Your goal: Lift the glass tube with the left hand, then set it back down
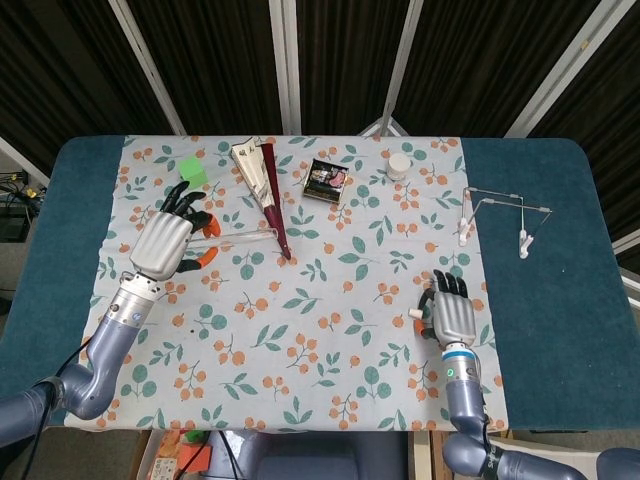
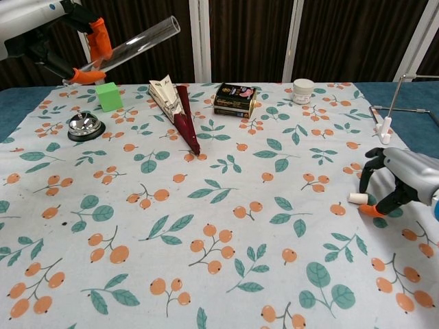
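Note:
The clear glass tube (image 2: 137, 42) is off the table, tilted with its open end up to the right. My left hand (image 2: 48, 27) holds its lower end between orange-tipped fingers (image 2: 99, 38). From the head view the tube (image 1: 245, 238) runs right from my left hand (image 1: 165, 243), over the left part of the floral cloth. My right hand (image 1: 452, 314) rests near the cloth's front right edge. Its fingers are arched with their tips on the cloth and hold nothing (image 2: 401, 179).
A green cube (image 2: 108, 96) and a metal bell (image 2: 86, 126) lie below the raised tube. A folded paper and dark red fan (image 2: 180, 113), a dark box (image 2: 234, 100) and a white jar (image 2: 302, 90) stand along the back. A wire stand (image 1: 497, 212) is at the right.

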`<state>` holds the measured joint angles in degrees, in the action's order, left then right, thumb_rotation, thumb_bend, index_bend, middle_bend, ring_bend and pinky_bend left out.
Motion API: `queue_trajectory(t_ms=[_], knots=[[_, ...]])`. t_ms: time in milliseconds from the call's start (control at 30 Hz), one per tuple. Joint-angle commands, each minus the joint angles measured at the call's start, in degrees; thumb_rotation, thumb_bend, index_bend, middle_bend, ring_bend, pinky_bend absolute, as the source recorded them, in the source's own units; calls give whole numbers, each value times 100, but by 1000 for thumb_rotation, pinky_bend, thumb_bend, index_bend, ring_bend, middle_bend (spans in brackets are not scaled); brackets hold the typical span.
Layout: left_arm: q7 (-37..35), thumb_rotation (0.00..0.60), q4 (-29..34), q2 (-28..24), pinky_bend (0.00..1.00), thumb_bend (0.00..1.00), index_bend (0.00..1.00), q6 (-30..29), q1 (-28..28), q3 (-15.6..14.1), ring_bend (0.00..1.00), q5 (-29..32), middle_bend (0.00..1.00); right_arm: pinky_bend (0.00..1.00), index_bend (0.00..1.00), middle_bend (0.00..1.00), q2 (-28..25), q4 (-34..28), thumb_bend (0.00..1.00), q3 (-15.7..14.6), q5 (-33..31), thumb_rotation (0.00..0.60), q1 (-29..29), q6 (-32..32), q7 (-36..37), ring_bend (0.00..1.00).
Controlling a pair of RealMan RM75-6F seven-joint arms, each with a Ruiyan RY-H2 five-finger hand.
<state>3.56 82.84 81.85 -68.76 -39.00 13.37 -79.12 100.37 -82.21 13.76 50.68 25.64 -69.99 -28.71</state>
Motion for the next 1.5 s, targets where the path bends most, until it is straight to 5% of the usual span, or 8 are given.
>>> queue_trajectory(t_ms=[33, 800, 1233, 1500], knots=[[1, 600, -4, 3, 0, 534, 631, 4, -4, 1, 169, 1, 671, 0, 522, 113, 0, 11, 311, -7, 35, 600, 15, 2, -3, 0], [56, 600, 42, 13, 0, 534, 631, 9, -16, 8, 169, 33, 671, 5, 643, 177, -86, -50, 429, -53, 203, 600, 31, 48, 126, 0], [-37, 600, 60, 260, 0, 534, 633, 270, -203, 27, 174, 96, 671, 36, 663, 198, -558, -3, 433, 176, 1480, 600, 264, -248, 786, 0], [-741, 600, -550, 813, 0, 534, 636, 284, -410, 139, 193, -5, 675, 36, 664, 202, -904, 237, 433, 406, 2046, 600, 511, -333, 1093, 0]])
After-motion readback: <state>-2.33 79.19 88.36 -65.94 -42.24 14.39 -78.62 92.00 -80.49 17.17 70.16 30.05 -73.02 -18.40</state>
